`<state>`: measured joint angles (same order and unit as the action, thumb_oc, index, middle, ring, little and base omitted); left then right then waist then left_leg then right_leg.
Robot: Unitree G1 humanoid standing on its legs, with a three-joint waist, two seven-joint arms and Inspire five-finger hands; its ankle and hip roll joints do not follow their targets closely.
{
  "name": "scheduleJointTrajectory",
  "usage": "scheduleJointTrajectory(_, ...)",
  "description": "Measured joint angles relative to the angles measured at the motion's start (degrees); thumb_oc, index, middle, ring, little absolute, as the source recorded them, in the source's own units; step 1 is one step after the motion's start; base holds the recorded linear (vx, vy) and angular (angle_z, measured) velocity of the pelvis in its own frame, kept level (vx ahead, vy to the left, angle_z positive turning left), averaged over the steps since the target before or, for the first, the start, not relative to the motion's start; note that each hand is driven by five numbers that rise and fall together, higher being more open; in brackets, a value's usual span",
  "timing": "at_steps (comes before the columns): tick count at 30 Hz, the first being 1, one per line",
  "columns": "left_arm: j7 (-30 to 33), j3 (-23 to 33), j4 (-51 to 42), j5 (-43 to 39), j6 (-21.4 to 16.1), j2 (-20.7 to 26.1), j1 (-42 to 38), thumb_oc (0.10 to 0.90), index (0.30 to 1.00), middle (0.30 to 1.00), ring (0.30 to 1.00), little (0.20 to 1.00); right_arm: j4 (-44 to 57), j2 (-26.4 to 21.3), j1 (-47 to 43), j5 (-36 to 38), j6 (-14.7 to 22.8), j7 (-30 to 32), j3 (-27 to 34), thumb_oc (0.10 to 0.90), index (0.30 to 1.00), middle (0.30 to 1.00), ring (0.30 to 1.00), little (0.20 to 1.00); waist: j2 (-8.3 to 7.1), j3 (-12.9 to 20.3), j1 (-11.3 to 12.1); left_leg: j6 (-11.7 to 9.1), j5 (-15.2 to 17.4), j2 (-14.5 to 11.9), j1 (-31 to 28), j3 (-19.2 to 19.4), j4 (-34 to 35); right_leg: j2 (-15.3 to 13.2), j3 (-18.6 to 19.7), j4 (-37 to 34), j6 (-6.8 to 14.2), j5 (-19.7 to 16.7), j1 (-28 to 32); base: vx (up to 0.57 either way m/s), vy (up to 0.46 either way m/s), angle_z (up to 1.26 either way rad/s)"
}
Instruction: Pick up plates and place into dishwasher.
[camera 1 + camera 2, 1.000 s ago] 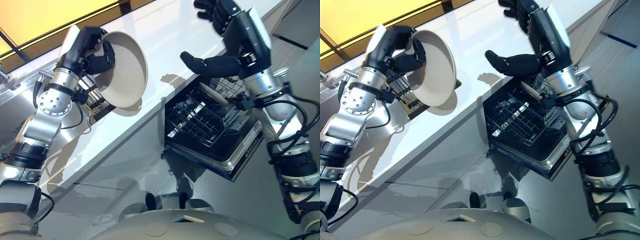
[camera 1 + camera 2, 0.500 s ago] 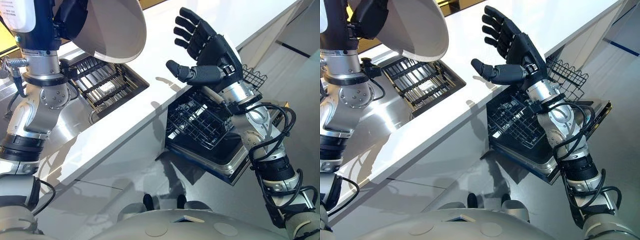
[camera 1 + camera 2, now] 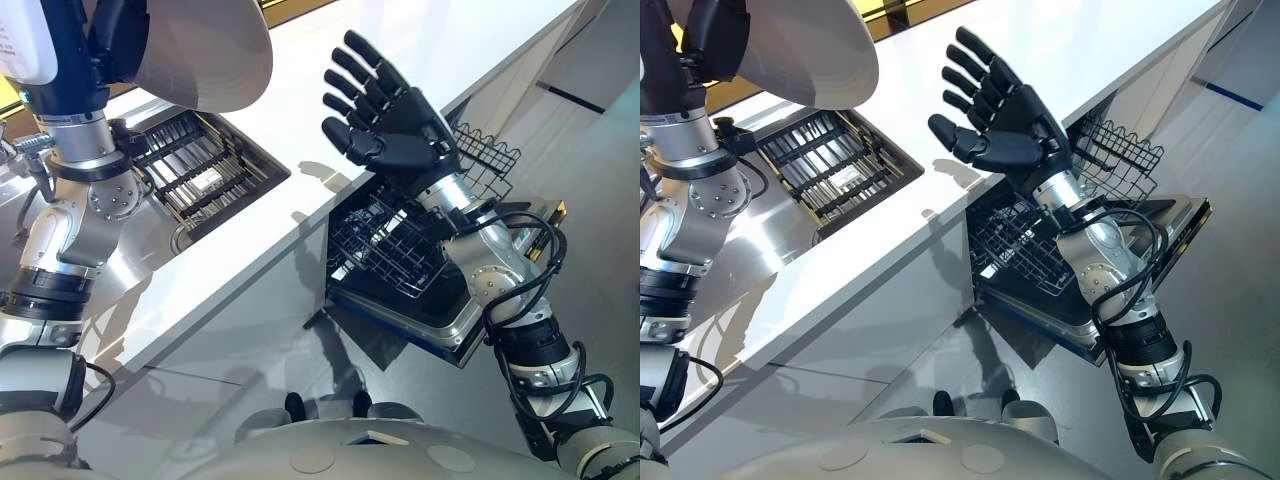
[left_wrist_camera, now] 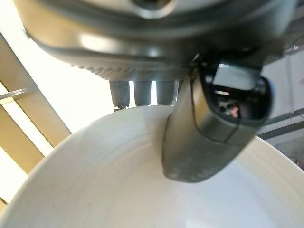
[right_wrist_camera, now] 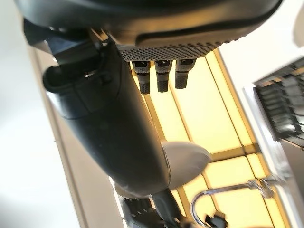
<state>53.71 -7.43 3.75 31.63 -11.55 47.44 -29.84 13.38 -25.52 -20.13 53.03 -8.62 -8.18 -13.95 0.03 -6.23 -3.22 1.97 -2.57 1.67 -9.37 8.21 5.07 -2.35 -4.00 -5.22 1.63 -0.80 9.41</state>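
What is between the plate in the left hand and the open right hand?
In the left eye view, bare white countertop lies behind the gap between the plate, held by the left hand, and the open right hand.

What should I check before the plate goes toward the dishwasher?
1. Grip: left hand has its thumb on the plate's inside, fingers behind the rim. Ok.
2. Plate height: held above the sink rack, touching nothing. Ok.
3. Right hand: open, holding nothing, raised above the counter edge. Ok.
4. Path: the right hand stands between plate and dishwasher. Not ok; it likely has to take the plate or move off.
5. Dishwasher rack: pulled out over the open door. Ok.
6. Free slot in the rack: cannot tell; the right arm covers part of it.
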Motion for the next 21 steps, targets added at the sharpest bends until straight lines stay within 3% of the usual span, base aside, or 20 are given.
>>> scheduleJointTrajectory(6,0.1,-3.7,0.0,0.0,0.0,-0.3,0.0,0.100,0.300,0.300,0.300,0.200,0.0,0.1,0.0,0.0,-2.5,-1.1,-5.5,0.800,0.900,0.900,0.900,0.900,-0.02,1.2,0.1,-0.2,-0.1,-0.3,0.0,0.1,0.0,0.2,0.0,0.0,-0.1,-0.1,0.0,0.00,0.000,0.00)
scheduleJointTrajectory(16,0.1,-4.3,0.6,0.0,0.0,-2.4,0.0,0.100,0.300,0.300,0.300,0.200,0.0,1.5,-0.1,-0.4,-2.4,-0.4,-7.2,0.800,0.900,0.900,0.900,0.900,0.00,1.4,0.4,-0.4,-0.3,-0.5,-0.1,0.1,0.0,0.4,0.1,0.0,-0.4,-0.2,-0.1,0.00,0.000,0.00)
scheduleJointTrajectory(21,-0.1,-6.0,1.9,0.0,0.0,-5.6,0.0,0.100,0.300,0.300,0.300,0.200,0.0,2.1,-0.1,-3.1,-1.9,1.9,-7.3,0.800,0.900,0.900,0.900,0.900,0.02,1.4,0.6,-0.5,-0.3,-0.5,-0.1,0.1,0.0,0.5,0.1,0.0,-0.4,-0.3,0.0,0.00,0.000,0.00)
